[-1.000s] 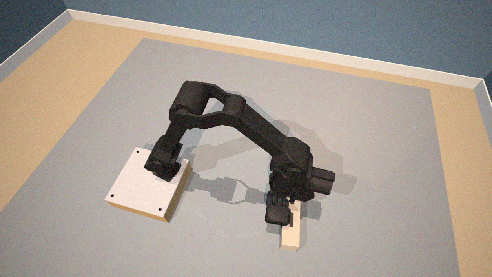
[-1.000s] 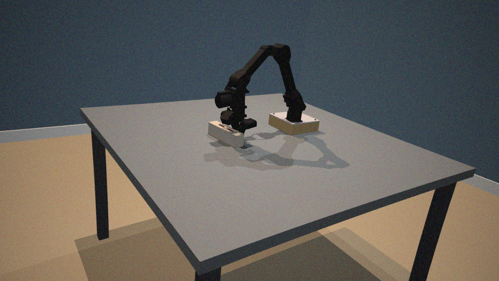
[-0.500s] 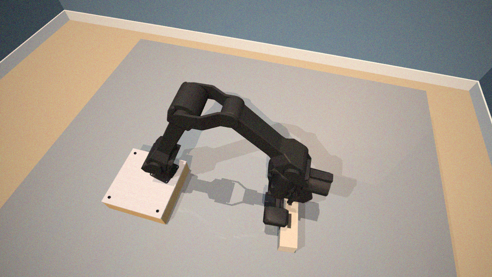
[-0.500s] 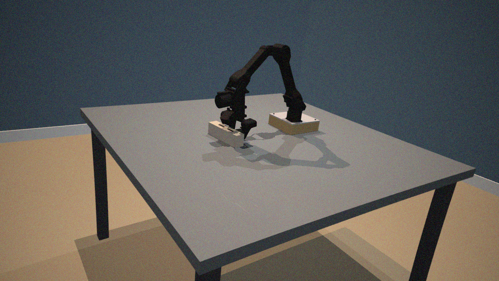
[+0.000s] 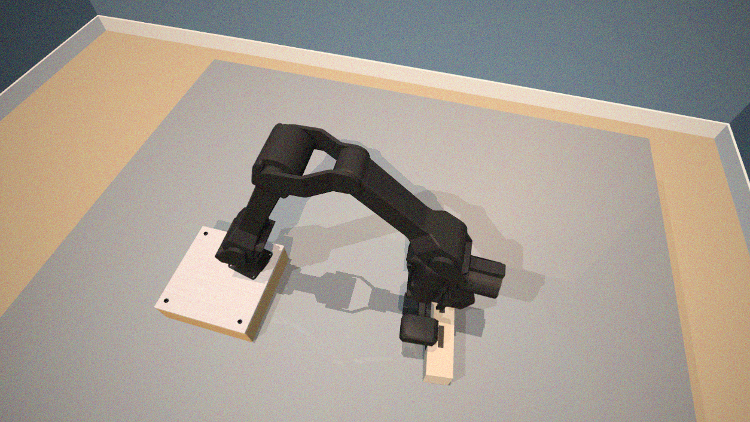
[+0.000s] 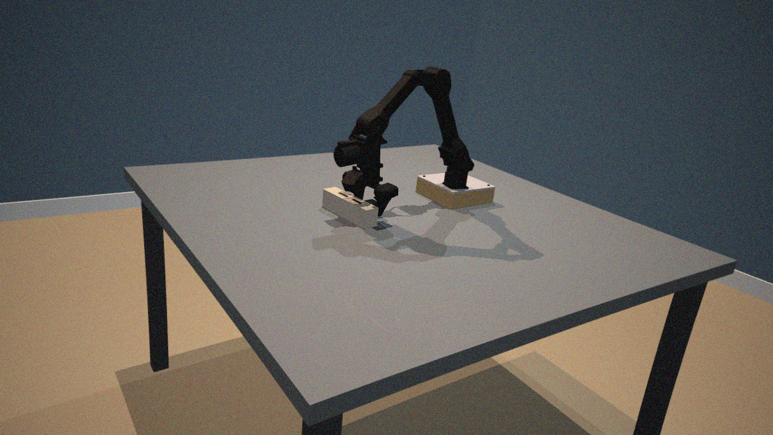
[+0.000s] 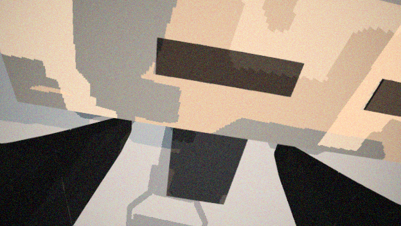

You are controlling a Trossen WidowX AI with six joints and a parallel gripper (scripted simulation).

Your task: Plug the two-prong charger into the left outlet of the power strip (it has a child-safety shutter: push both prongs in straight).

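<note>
A cream power strip (image 5: 439, 364) (image 6: 349, 211) (image 7: 209, 109) stands on the table with a long dark recess (image 7: 229, 67) (image 5: 441, 336) in its top. Part of a second recess (image 7: 389, 97) shows at the right edge of the wrist view. My gripper (image 6: 370, 202) (image 7: 204, 135) is open, low at the strip's side nearer the arm's base. The black charger (image 7: 205, 167) shows between the spread fingers, with gaps on both sides. The strip's edge hides its far end and prongs. The top and exterior views do not show the charger clearly, and how it rests cannot be told.
The arm's base stands on a white-topped block (image 5: 204, 283) (image 6: 433, 194) with wooden sides, across from the strip. The grey table (image 5: 551, 209) (image 6: 270, 270) carries dark arm shadows. One finger stands beside the strip's wall, close to it.
</note>
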